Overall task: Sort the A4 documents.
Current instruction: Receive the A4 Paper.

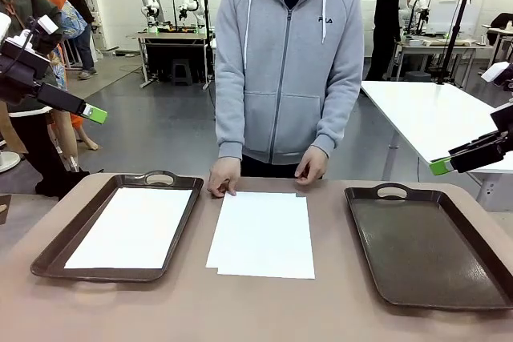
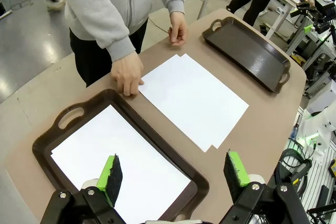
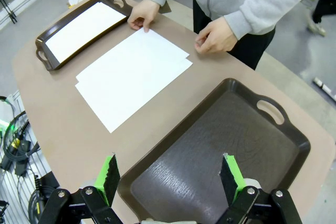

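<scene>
Along the middle of the tan rounded tabletop (image 1: 240, 310), in the front view, lies a loose pile of plain white A4 paper sheets (image 1: 263, 234), its far edge just beside that edge of the table. The person's two hands rest there: one hand (image 1: 223, 175) fingers the pile's far corner and the other hand (image 1: 311, 167) sits at the opposite corner, probably squaring or steadying the pile for pickup. Toward the left edge sits a dark brown handled plastic tray (image 1: 48, 258) with a single white sheet (image 1: 132, 226) flat on its floor. Toward the right edge a second dark brown handled tray (image 1: 433, 246) is bare. The left gripper (image 1: 88, 111) and the right gripper (image 1: 445, 164) hang high off either side.

From the left wrist view, the left gripper (image 2: 173, 174) has its green pads spread wide with nothing between them, poised above the near end of the tray and its single white sheet (image 2: 115, 161). The pile (image 2: 194, 100) shows at least two sheets, slightly offset.

In the right wrist view, the right gripper (image 3: 169, 176) is likewise fully spread and empty above the second tray (image 3: 210, 140). The hands at the pile's far corners are what a reach would have to avoid; its near edge looks free.
</scene>
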